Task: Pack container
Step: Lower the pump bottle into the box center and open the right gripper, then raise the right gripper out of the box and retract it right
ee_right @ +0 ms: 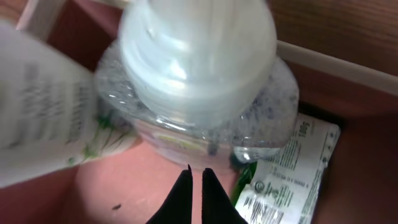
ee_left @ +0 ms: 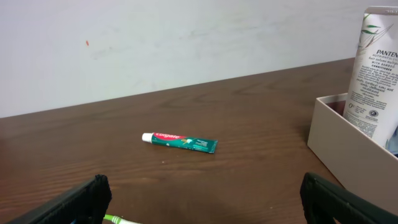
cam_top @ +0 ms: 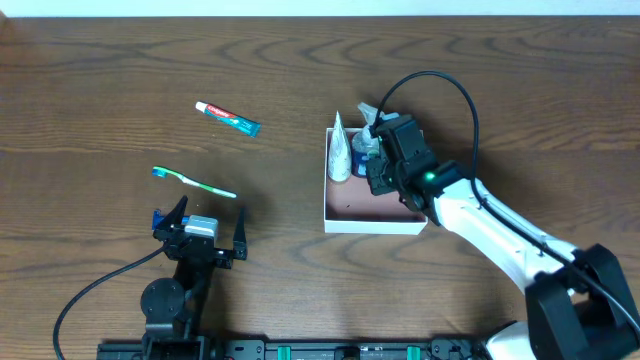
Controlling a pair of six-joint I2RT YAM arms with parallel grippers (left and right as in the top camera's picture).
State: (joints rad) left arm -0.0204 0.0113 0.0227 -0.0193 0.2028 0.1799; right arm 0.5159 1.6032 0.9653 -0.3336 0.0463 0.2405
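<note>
Hovering over container [cam_top: 375, 224]: right gripper [ee_right: 196, 190], pinched shut, empty; bottle [ee_right: 199, 81] stands packed inside. Left gripper [cam_top: 203, 235] spread wide near toothbrush [cam_top: 195, 181], likely readied for it.

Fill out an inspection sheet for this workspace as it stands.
Surface: dark wooden table.
Job's things: container holds an upright white tube, a clear bottle and a labelled packet; toothpaste and toothbrush lie outside on the table.
Clutter: nothing seen.
Grippers: left tool open, empty, near the toothbrush; right tool shut, empty, inside the container beside the bottle.
Cables: black cable loops over the right arm; another black cable trails from the left arm.
Surroundings: pale wall behind the table.
</note>
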